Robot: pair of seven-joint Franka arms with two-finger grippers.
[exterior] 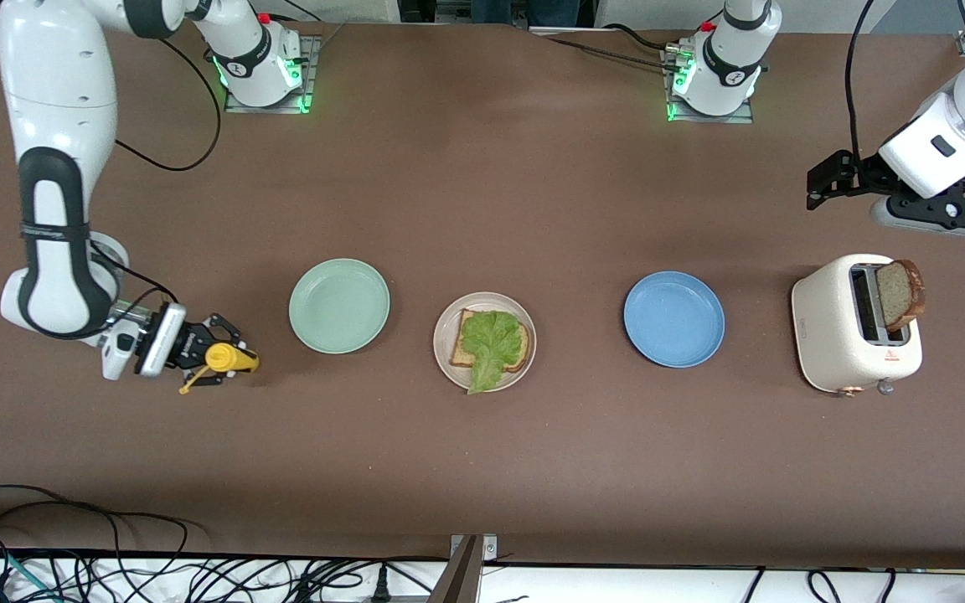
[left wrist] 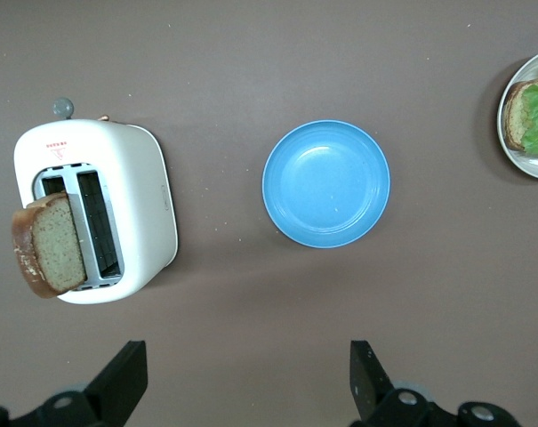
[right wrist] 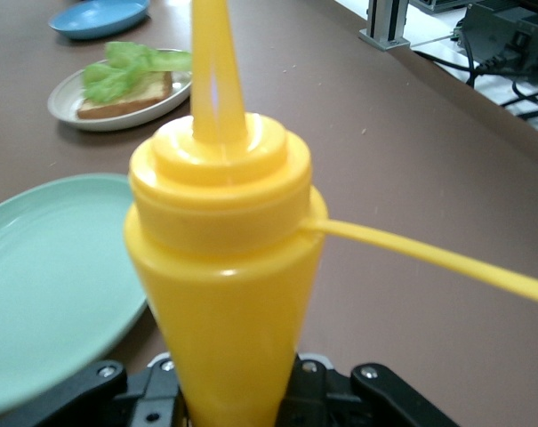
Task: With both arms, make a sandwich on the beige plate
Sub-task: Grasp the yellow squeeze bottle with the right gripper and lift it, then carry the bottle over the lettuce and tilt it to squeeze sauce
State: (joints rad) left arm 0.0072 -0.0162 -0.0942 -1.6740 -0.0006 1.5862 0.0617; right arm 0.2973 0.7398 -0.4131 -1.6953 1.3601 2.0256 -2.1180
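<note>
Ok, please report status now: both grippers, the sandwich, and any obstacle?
Right gripper closing on yellow bottle. Left gripper open, above toaster. Bread and lettuce on beige plate; second slice in toaster. No obstacle.

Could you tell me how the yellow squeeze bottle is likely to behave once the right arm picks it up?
The yellow squeeze bottle looks like smooth, soft plastic, so it will probably dent under the right gripper, which is closing around it, and might slip. It is narrow with a long nozzle, so it could tip easily when set down. Its thin tethered cap strap will likely flop.
</note>
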